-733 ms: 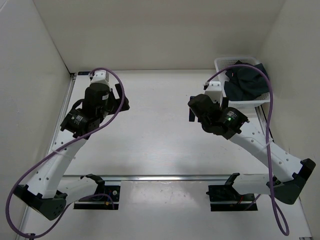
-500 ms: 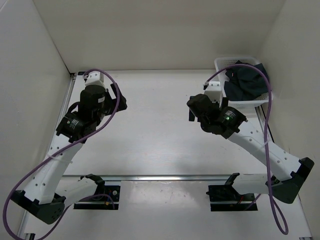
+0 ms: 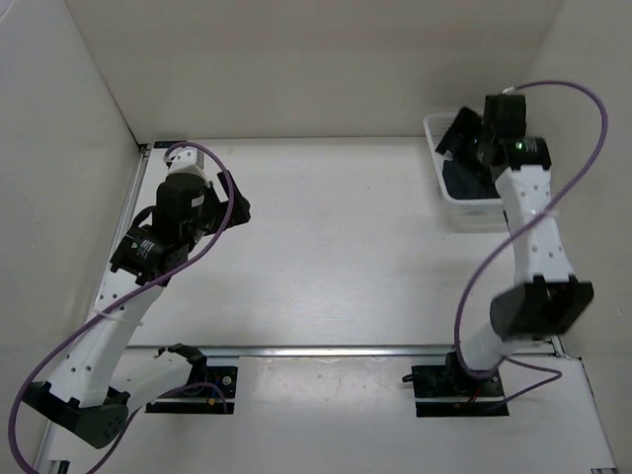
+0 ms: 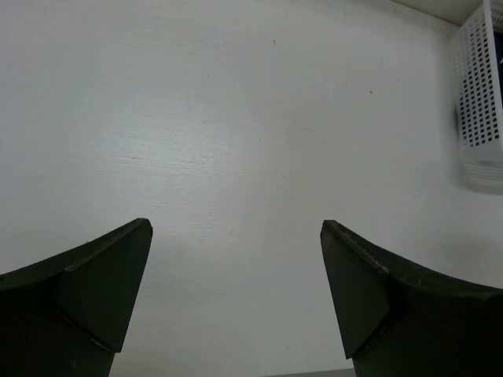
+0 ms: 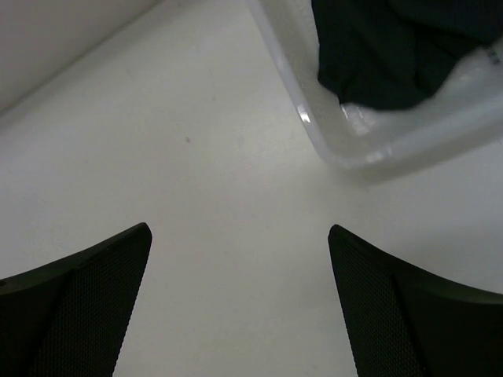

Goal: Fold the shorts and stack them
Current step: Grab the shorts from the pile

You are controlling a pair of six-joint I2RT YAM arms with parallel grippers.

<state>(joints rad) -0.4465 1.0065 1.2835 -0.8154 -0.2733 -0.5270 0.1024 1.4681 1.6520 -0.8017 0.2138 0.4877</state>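
The dark navy shorts (image 3: pixel 462 176) lie crumpled inside a white mesh basket (image 3: pixel 466 213) at the back right of the table. In the right wrist view the shorts (image 5: pixel 393 47) fill the basket (image 5: pixel 369 149) at the top right. My right gripper (image 3: pixel 452 136) hangs over the basket's near-left rim, open and empty (image 5: pixel 240 267), with bare table between its fingers. My left gripper (image 3: pixel 235 197) is open and empty (image 4: pixel 236 259) above the table's left side, far from the shorts.
White walls close in the table at the back, left and right. The basket's side also shows at the right edge of the left wrist view (image 4: pixel 481 94). A metal rail (image 3: pixel 326 349) runs along the near edge by the arm bases.
My right arm has swung from mid-table up and back to the basket at the far right. My left arm has shifted slightly to the left.
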